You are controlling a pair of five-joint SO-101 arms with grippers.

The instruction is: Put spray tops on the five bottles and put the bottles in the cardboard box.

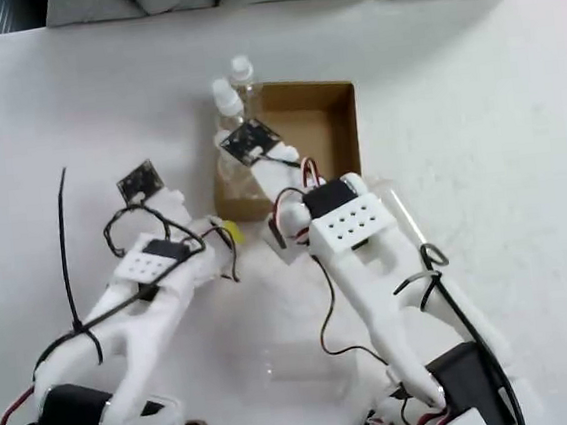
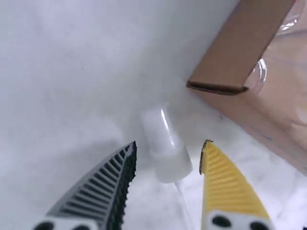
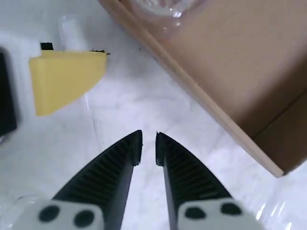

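A white spray top (image 2: 165, 148) lies on the white table beside the near corner of the cardboard box (image 2: 225, 62). My left gripper (image 2: 168, 158) is open, its grey finger and yellow finger (image 2: 225, 187) on either side of the top without touching it. My right gripper (image 3: 148, 143) hangs just above the table close by, its black fingers shut with nothing between them. In the high view the box (image 1: 341, 132) lies ahead of both arms. Two clear bottles with spray tops (image 1: 220, 100) stand at its far left corner. A clear bottle (image 3: 163, 7) lies inside the box.
A topless clear bottle (image 1: 308, 359) lies on the table between the two arm bases. Another clear bottle (image 1: 400, 206) lies just right of the right arm. The left gripper's yellow finger (image 3: 67, 79) is close to the right gripper. Open table spreads left and right.
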